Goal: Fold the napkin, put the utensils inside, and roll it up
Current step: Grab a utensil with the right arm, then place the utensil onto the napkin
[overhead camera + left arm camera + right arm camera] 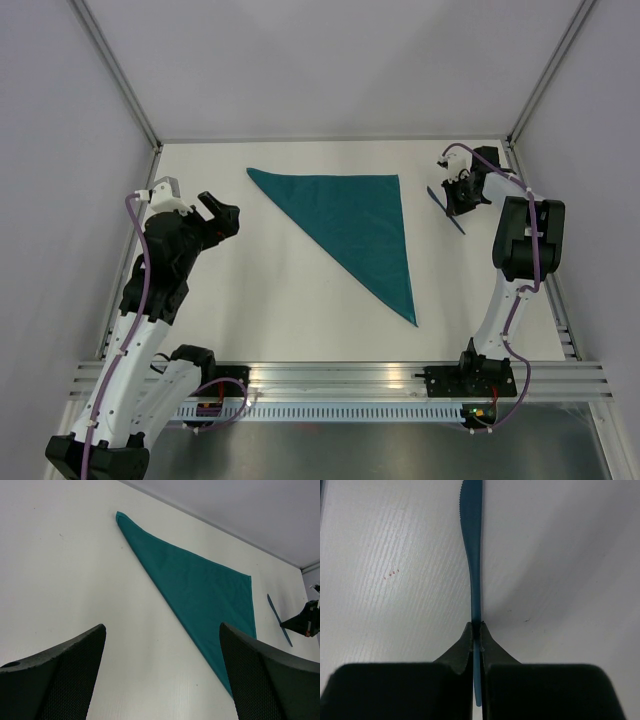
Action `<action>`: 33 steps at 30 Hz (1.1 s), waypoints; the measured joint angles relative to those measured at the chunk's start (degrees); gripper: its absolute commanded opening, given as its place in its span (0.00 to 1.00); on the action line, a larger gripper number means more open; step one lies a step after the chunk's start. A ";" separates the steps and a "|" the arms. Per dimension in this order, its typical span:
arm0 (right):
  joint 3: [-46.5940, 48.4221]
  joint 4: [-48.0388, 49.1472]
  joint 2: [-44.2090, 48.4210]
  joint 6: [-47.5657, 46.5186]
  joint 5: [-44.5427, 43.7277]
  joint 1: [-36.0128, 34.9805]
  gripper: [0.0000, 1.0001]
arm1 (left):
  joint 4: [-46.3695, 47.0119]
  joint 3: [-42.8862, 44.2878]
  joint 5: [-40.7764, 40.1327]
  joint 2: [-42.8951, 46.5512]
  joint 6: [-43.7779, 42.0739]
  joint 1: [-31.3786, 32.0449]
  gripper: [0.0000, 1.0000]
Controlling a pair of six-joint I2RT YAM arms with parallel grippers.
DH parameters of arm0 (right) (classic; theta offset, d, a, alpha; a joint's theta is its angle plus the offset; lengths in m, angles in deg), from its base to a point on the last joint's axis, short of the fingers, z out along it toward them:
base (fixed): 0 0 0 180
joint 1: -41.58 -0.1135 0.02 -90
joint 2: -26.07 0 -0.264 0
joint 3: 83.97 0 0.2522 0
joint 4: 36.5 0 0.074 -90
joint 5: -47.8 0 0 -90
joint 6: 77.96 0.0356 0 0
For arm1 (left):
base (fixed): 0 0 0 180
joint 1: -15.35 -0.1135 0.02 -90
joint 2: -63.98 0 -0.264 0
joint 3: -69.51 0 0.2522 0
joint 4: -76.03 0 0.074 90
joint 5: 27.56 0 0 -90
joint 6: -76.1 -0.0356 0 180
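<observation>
The teal napkin (355,215) lies flat at the middle back of the table, folded into a triangle with its long edge facing the left. It also shows in the left wrist view (200,585). My right gripper (462,195) is at the far right, beside the napkin's right edge, shut on the handle of a blue plastic knife (458,224). In the right wrist view the knife (472,555) lies flat between the shut tips of the gripper (476,626), low over the table. My left gripper (220,212) is open and empty, left of the napkin (162,645).
White walls and aluminium posts (120,80) close in the table on the left, back and right. A metal rail (330,378) runs along the near edge by the arm bases. A thin blue sliver (321,495) shows at the right wrist view's left edge.
</observation>
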 measured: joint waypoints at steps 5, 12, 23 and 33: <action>0.02 -0.79 0.22 0.24 0.33 -0.09 0.00 | 0.02 0.00 0.02 -0.20 0.00 0.00 0.97; -0.02 -4.57 1.75 2.47 0.33 -1.55 0.00 | 0.02 0.00 0.00 -0.55 0.00 0.00 0.97; 0.37 -7.43 8.50 10.27 0.74 -8.39 0.00 | 0.00 0.00 0.00 -1.03 0.00 0.00 0.97; 3.17 -5.73 7.78 21.38 0.57 -28.57 0.00 | 0.00 0.00 0.50 -1.33 0.00 0.02 0.97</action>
